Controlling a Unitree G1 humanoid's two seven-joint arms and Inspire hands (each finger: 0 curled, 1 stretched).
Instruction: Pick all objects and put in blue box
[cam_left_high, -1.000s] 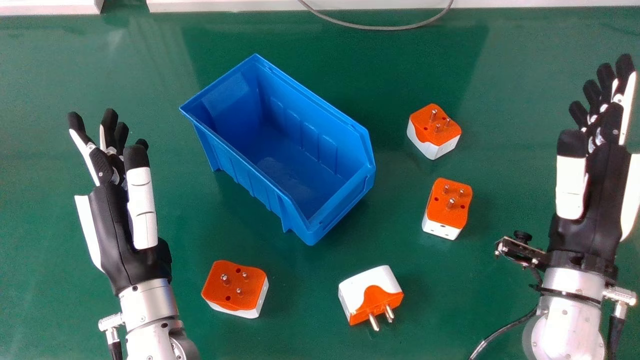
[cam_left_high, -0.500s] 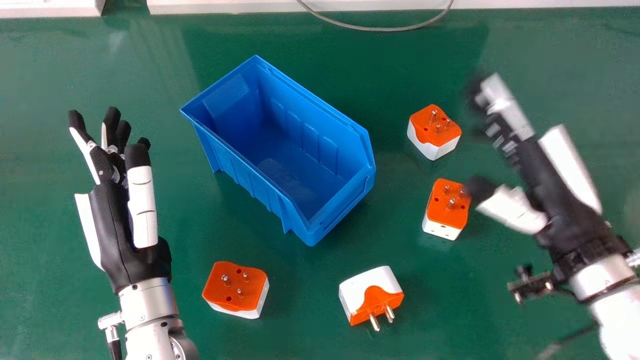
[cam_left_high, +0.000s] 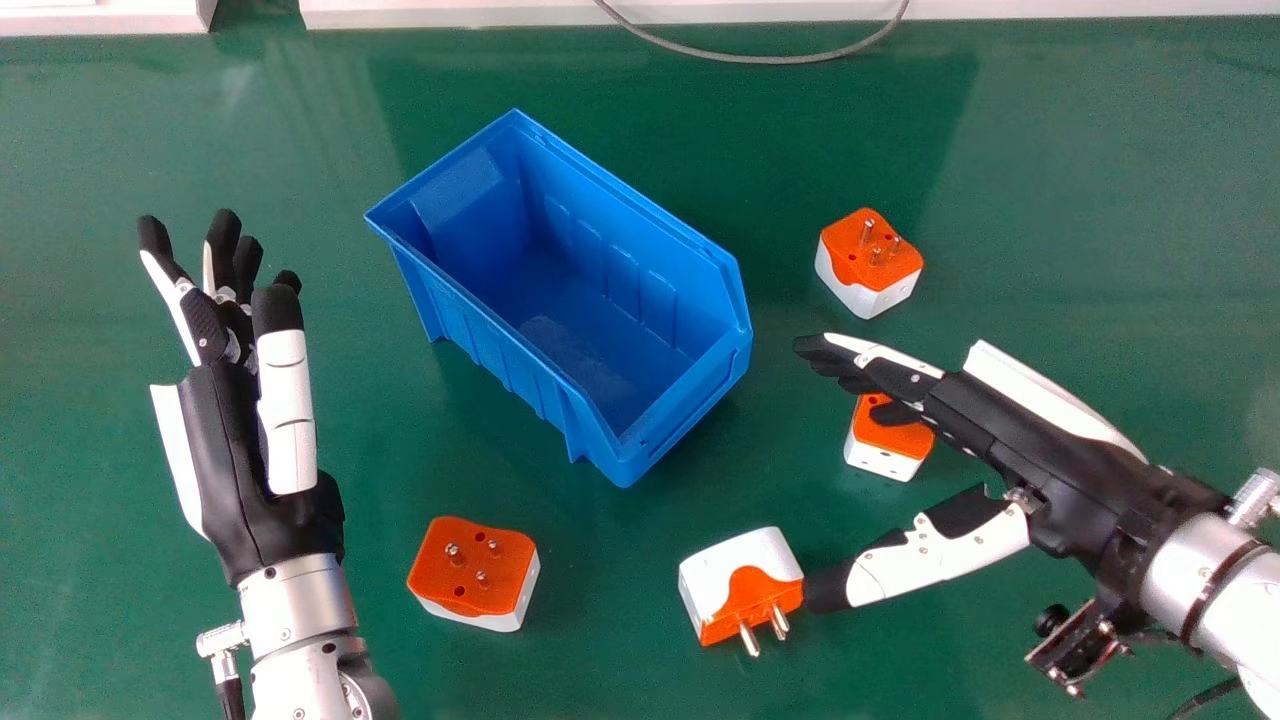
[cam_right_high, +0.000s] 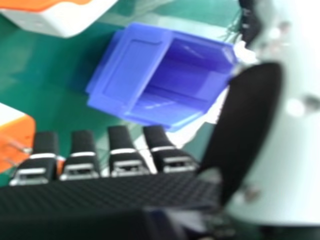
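Note:
In the head view my right hand (cam_left_high: 1010, 430) is open, its fingers over the middle right adapter (cam_left_high: 888, 450), its thumb tip beside the front adapter (cam_left_high: 740, 585), which has its pins toward the front edge. In the right hand view my right hand (cam_right_high: 100, 190) shows straight fingers. My left hand (cam_left_high: 250, 440) rests open left of the blue box (cam_left_high: 500, 350), which is empty and also in the right hand view (cam_right_high: 130, 75). A far right adapter (cam_left_high: 868, 262) and a left adapter (cam_left_high: 473, 570) sit pins up on the green table.
The green table (cam_left_high: 620, 620) carries everything. A grey cable (cam_left_high: 760, 58) curves along its far edge, beside a white ledge (cam_left_high: 450, 12). The box's raised walls stand between my two hands.
My right hand has swung leftward and inward from the far right, turning until its fingers cover part of the middle right adapter. My left hand has stayed nearly still.

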